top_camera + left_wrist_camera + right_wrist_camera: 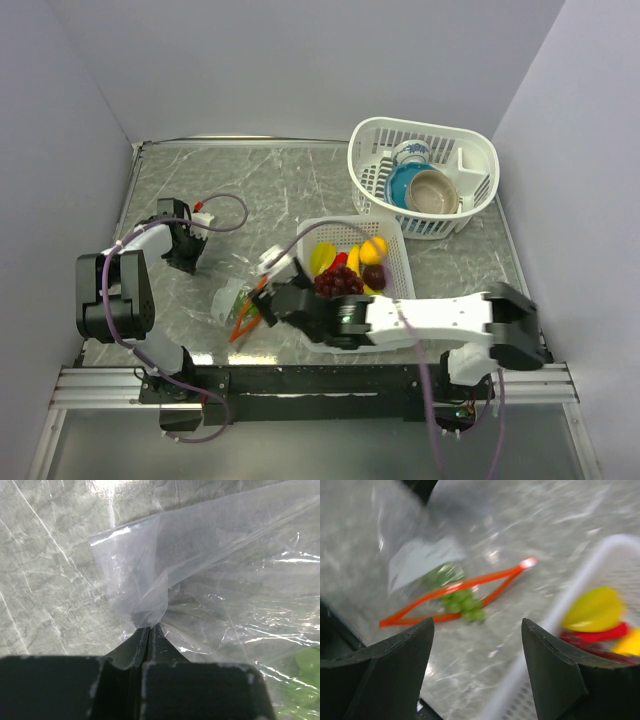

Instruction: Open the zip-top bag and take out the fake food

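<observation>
Zip-top bag [210,580]: left wrist alone shows left pincer [149,630] clamping it; right pincer [476,630] gapes empty.

I saw the zip-top bag [215,550] as thin clear plastic film, crinkled and glossy, throwing white glints. Its zipper strip [455,587] was smooth orange-red plastic. The tabletop [250,180] looked like grey veined stone with a soft sheen. The fake food [374,248] was shiny moulded plastic, the grapes [338,282] pebbly. The near basket [402,262] and far basket [372,135] were white slotted plastic. The tan bowl [432,192] looked glazed. The left pincer [150,630] and right pincer [476,630] were matt black, faintly grainy.
</observation>
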Available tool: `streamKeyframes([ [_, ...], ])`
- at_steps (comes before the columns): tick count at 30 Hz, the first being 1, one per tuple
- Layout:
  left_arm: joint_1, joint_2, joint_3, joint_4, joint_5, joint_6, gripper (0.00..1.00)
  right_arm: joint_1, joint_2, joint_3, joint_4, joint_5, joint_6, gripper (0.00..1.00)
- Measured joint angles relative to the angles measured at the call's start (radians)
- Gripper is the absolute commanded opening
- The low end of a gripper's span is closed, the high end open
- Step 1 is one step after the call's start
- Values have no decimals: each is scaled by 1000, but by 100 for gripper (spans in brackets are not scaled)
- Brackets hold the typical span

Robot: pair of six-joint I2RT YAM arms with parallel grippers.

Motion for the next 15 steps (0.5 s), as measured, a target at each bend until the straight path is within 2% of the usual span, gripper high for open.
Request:
streamKeyframes([
  [7, 0, 0, 0, 0, -1, 0, 1, 30, 294, 24, 32, -182, -42, 86],
  [10, 0, 0, 0, -1, -1, 0, 1, 29, 359, 68, 38, -207, -65, 93],
  [15, 0, 0, 0, -1, -1, 1, 1, 16, 421, 137, 76, -211, -96, 95],
])
